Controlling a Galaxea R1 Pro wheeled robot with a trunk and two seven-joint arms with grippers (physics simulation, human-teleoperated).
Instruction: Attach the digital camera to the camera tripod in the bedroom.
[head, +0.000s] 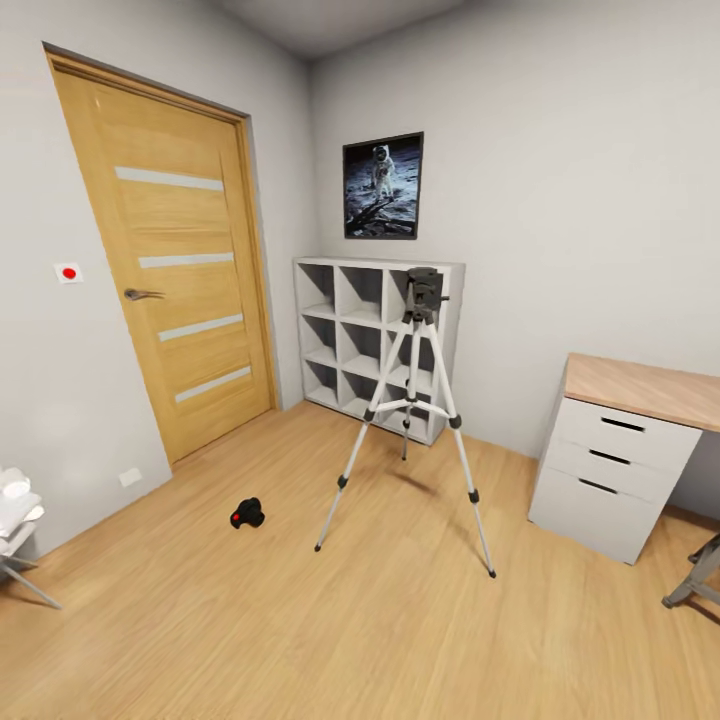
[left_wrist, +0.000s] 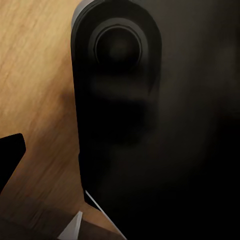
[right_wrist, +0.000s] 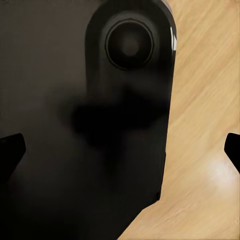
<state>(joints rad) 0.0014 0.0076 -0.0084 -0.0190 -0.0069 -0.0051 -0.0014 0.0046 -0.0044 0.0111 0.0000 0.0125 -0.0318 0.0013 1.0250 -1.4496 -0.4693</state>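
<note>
The digital camera (head: 247, 514) lies on the light wood floor, a small black body with its red button showing. About a step to its right stands the camera tripod (head: 412, 400) with its silver legs spread and a bare dark grey head (head: 424, 290) on top. In the right wrist view my right gripper (right_wrist: 120, 152) is open over the floor, with a black fingertip at each side edge and a dark part of the robot's body between. In the left wrist view my left gripper (left_wrist: 120, 160) shows one fingertip (left_wrist: 11, 160) far out at the edge, and nothing is held.
A closed wooden door (head: 170, 270) is in the left wall. A white cube shelf (head: 345, 340) stands behind the tripod and a wood-topped white desk (head: 620, 470) to its right. A grey stool (head: 700, 575) pokes in at the right edge and a white object (head: 15, 520) at the left edge.
</note>
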